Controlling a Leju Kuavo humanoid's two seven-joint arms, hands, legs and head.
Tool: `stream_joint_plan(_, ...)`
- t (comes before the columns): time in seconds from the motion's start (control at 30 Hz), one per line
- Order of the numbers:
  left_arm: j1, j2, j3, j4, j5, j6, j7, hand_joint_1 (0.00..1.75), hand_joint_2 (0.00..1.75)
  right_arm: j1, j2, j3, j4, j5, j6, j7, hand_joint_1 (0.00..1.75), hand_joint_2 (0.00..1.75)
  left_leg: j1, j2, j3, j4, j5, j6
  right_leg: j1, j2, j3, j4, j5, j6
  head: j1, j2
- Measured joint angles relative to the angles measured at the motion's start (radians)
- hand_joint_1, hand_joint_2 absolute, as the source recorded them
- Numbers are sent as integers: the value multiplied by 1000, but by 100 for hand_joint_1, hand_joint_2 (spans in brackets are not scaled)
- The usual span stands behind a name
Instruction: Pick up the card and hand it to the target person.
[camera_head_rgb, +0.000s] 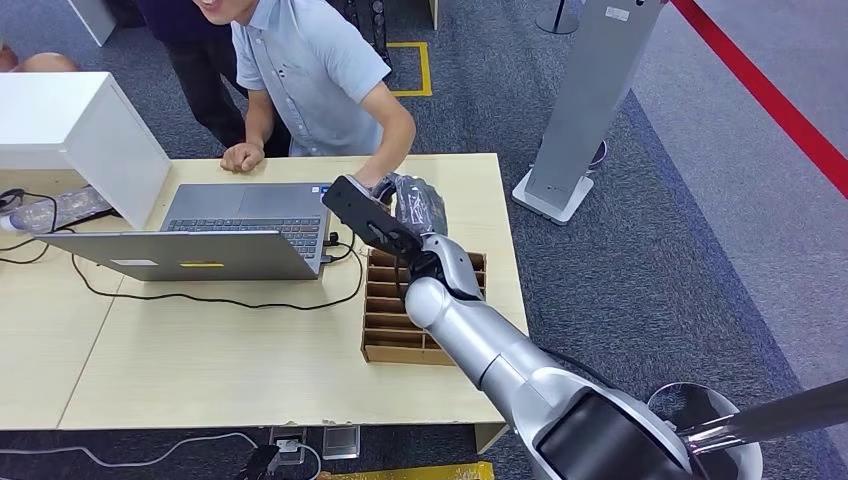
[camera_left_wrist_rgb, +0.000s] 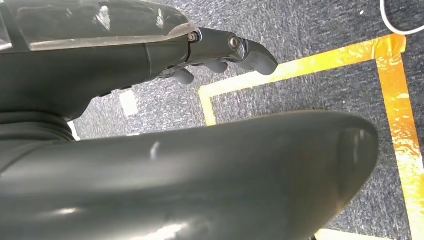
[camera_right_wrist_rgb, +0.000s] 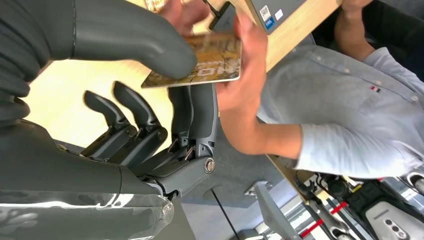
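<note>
Handover stage: the right hand (camera_right_wrist_rgb: 150, 100) pinched the gold card (camera_right_wrist_rgb: 200, 62) between thumb and fingers (camera_right_wrist_rgb: 192, 107) above the desk (camera_head_rgb: 250, 360), while the person's hand (camera_right_wrist_rgb: 245, 75) already grasped it. Pickup appeared complete; release remained. The left hand (camera_left_wrist_rgb: 220, 50) hung low, fingers curled on nothing.

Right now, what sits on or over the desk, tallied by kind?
Laptop: 1
Cardboard divider tray: 1
White box: 1
Black cable: 1
Card: 1, pinched by the robot's right hand while the person's hand takes hold of it
Clear bottle: 1
Total: 6
</note>
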Motion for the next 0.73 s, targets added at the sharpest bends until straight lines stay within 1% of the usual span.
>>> stream_joint_plan(0.17,0,0,0,0,4,-7,-23,0,0,-3,10,15,37,-34,-10,-21,0,175,0,0,0,0,0,0,0,0,0,0,0,0,-1,0)
stream_joint_plan(0.47,10,1,0,0,24,8,-35,0,0,-9,7,16,47,-164,-98,-135,0,175,0,0,0,0,0,0,0,0,0,0,0,0,-1,0)
stream_joint_plan(0.57,14,1,0,0,32,11,-37,0,0,-5,-10,13,5,-205,-129,-162,0,175,0,0,0,0,0,0,0,0,0,0,0,0,-1,0)
stream_joint_plan(0.73,25,1,0,0,38,13,-49,0,0,42,-64,0,-135,-218,-159,-156,0,175,0,0,1,0,0,0,0,0,0,0,0,0,-1,0)
